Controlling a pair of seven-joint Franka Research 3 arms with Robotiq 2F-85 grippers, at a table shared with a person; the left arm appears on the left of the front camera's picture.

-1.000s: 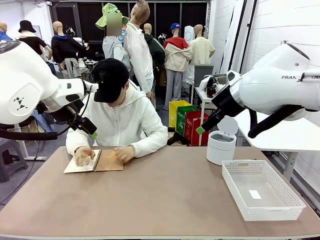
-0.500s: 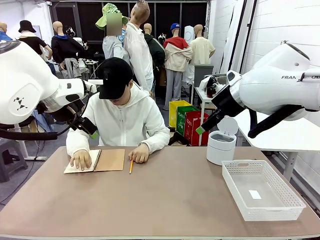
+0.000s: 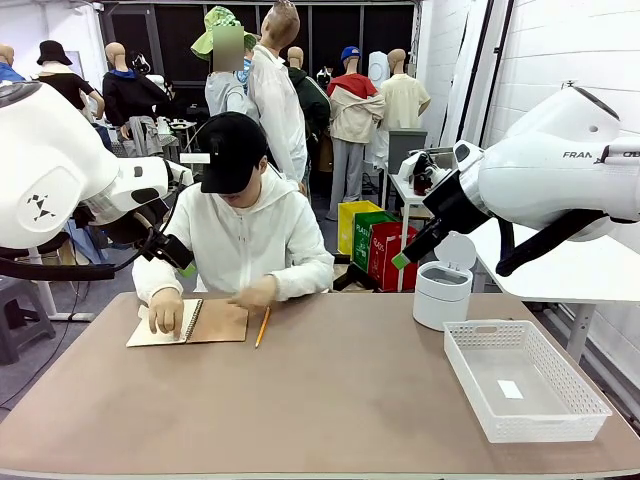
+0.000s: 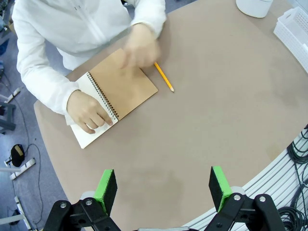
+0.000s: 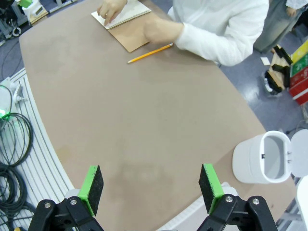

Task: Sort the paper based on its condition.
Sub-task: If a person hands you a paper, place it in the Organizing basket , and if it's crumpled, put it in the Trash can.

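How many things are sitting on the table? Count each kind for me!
Notebook: 1
Pencil: 1
White bin: 1
White basket: 1
Label in the basket: 1
Total: 5

The table [image 3: 330,400] lies open across its middle and near side, while a person's hands [image 3: 167,312], notebook [image 3: 220,322] and pencil [image 3: 261,327] occupy the far left, and a white bin [image 3: 440,295] and basket [image 3: 550,426] the right.

A thin cream rectangular paper sheet [image 3: 146,338] is seen lying flat, pressed under a person's hand [image 3: 166,315], at the desk's [image 3: 330,400] far left.
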